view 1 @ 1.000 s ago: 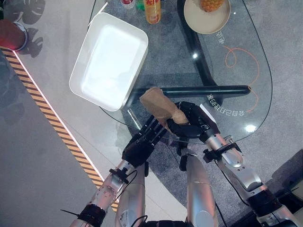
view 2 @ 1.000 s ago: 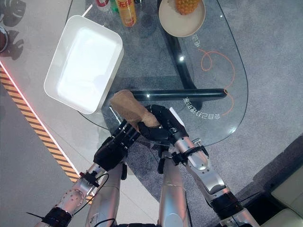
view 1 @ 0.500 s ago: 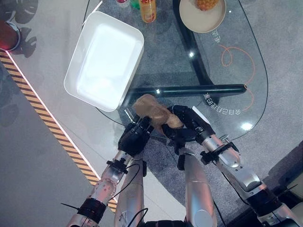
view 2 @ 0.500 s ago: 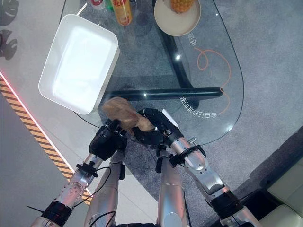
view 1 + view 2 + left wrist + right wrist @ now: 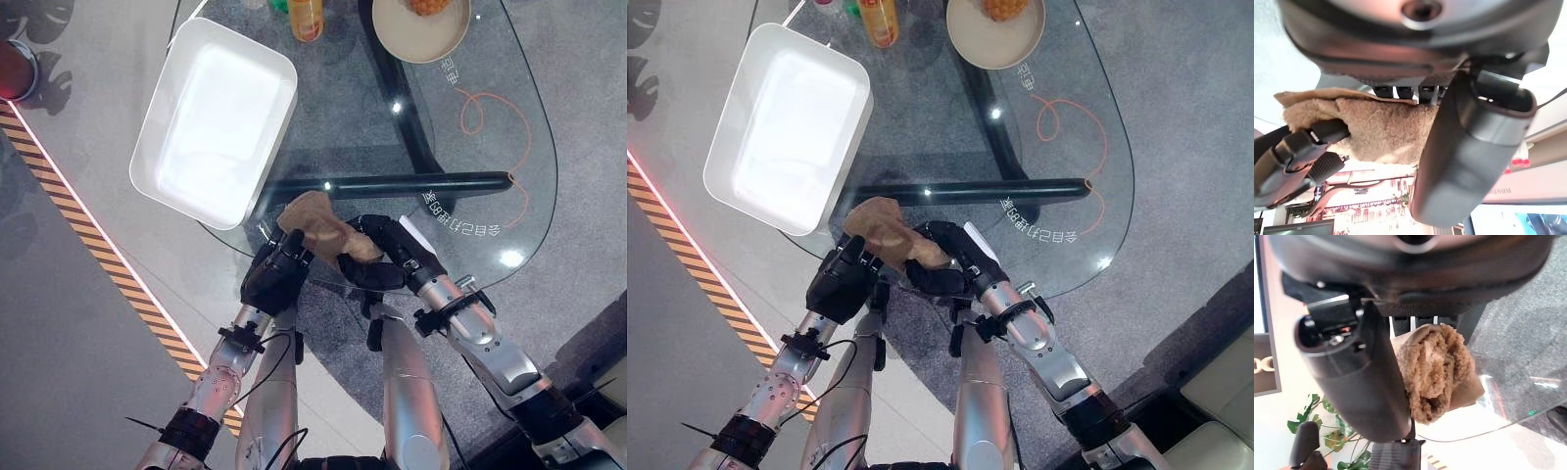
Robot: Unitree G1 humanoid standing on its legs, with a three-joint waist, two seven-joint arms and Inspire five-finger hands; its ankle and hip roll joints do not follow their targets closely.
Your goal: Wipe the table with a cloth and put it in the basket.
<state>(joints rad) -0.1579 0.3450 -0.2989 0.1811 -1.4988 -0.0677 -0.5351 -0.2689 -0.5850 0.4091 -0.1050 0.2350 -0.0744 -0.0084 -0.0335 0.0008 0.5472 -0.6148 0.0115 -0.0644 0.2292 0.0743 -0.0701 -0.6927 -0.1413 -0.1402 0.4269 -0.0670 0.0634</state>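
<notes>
A crumpled brown cloth [image 5: 318, 223] is held well above the near edge of the glass table [image 5: 470, 176]. My right hand [image 5: 384, 262] is curled round its right end; in the right wrist view the cloth [image 5: 1437, 367] sits bunched between thumb and fingers. My left hand [image 5: 274, 277] comes in from the lower left, its fingers nearly spread at the cloth's left side. The left wrist view has the cloth [image 5: 1381, 132] pressed against the fingers [image 5: 1410, 91]. The white rectangular basket [image 5: 211, 122] stands empty on the table's left part, just beyond the cloth.
An orange bottle [image 5: 306, 18] and a beige plate [image 5: 419, 44] with yellow fruit stand at the table's far side. A dark bar [image 5: 392, 184] of the table's frame runs under the glass. A striped floor line [image 5: 88, 235] passes on the left.
My left hand, with straight fingers under the cloth a second ago, has moved them to the cloth's left side. The right hand keeps its hold. The camera shifted slightly.
</notes>
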